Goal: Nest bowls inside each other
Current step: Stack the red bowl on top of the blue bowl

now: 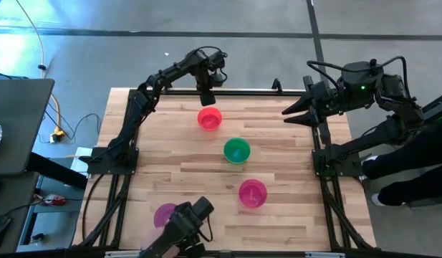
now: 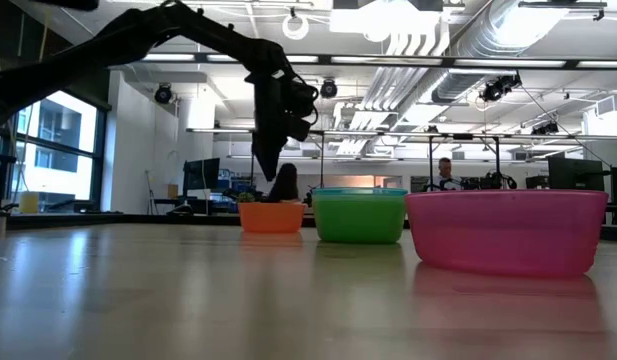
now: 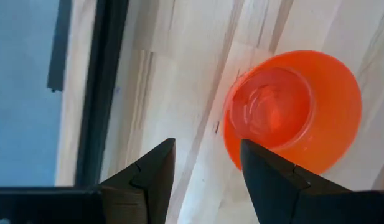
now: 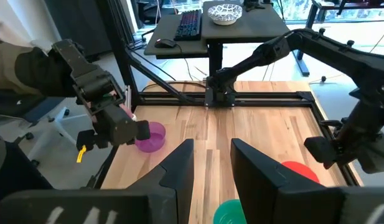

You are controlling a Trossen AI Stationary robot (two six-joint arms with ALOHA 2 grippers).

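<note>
We see the left arm stretched toward the top centre of the high view, its left gripper [image 1: 206, 99] pointing down, fingers [image 3: 148, 177] spread apart with nothing between them. The right gripper [image 1: 288, 113] waits at the upper right, its fingers parted too.

Glossy plastic red bowl [image 3: 291, 112] on a smooth pale wood table [image 1: 178, 154].

Bright, even ceiling light [image 2: 388, 20] floods the table [image 1: 178, 158], shadows faint, with the near magenta bowl [image 2: 506, 232] slightly soft.
</note>
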